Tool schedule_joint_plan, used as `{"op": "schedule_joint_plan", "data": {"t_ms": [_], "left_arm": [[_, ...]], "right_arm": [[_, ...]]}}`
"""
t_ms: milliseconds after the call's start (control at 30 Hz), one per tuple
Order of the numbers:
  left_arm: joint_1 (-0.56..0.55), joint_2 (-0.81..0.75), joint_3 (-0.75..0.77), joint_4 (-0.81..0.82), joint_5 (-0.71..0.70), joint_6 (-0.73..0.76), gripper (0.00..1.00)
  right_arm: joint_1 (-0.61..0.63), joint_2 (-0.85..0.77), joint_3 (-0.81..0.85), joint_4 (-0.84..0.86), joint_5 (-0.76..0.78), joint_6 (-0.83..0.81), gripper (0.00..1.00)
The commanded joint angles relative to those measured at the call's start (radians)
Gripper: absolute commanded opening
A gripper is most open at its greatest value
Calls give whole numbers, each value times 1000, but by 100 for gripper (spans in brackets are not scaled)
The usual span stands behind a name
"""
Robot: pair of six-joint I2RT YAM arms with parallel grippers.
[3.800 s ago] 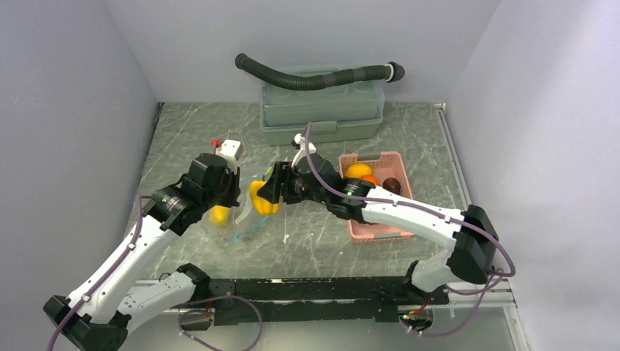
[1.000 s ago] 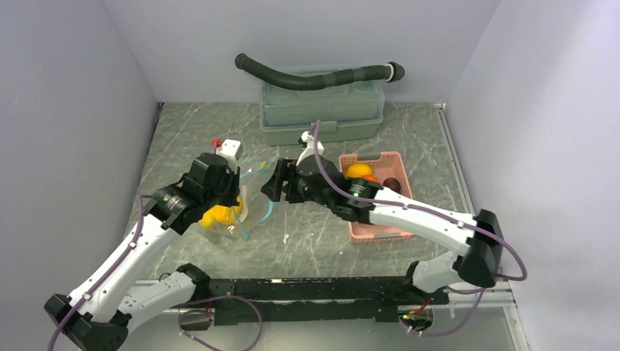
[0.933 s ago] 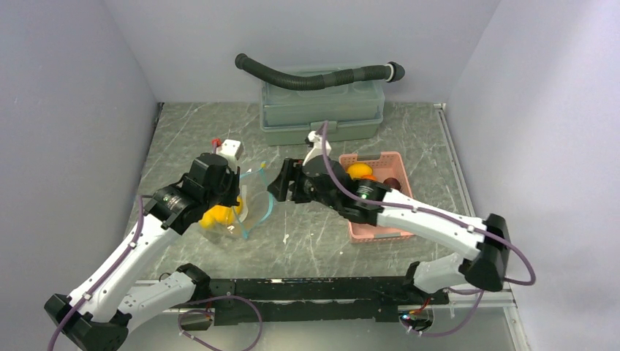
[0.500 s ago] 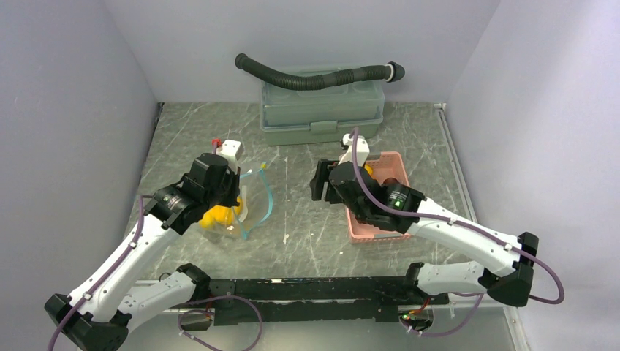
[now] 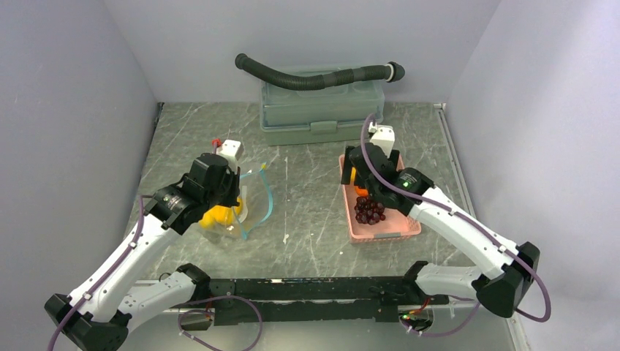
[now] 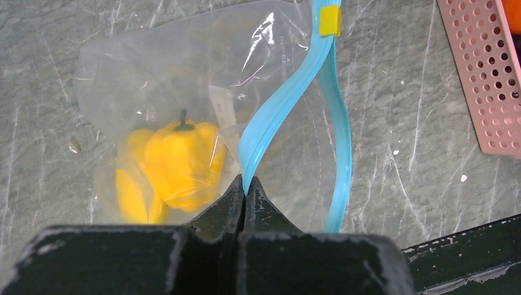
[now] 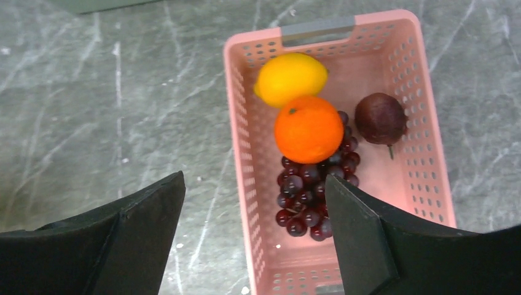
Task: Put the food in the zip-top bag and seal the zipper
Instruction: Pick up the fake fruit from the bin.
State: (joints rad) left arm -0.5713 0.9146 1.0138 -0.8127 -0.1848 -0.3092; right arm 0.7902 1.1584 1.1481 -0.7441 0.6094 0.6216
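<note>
The left claw is clamped on the zipper of the zip-top bag; yellow food is seen inside, at nine o'clock. The right claw is held apart above the pink basket, with the orange at one o'clock and the grape bunch at three.

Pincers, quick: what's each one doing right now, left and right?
Left pincer: closed on the zipper of the zip-top bag.
Right pincer: open, holding nothing, above the pink basket.
</note>
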Motion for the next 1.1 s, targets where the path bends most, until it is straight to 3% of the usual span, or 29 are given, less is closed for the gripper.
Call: {"op": "schedule_joint_plan", "data": {"t_ms": [0,333,1067], "left_arm": [[2,-5,-1,20,-6,-5,0],[2,-3,-1,20,-6,-2,0],[3,4,2,20,-8,3,0]], "right_arm": [[-72,27,-23,12,-49,-59,90],[-229,129,-64,107,-198,-130,100],[-347,361,-105,224,-309,-166,99]]}}
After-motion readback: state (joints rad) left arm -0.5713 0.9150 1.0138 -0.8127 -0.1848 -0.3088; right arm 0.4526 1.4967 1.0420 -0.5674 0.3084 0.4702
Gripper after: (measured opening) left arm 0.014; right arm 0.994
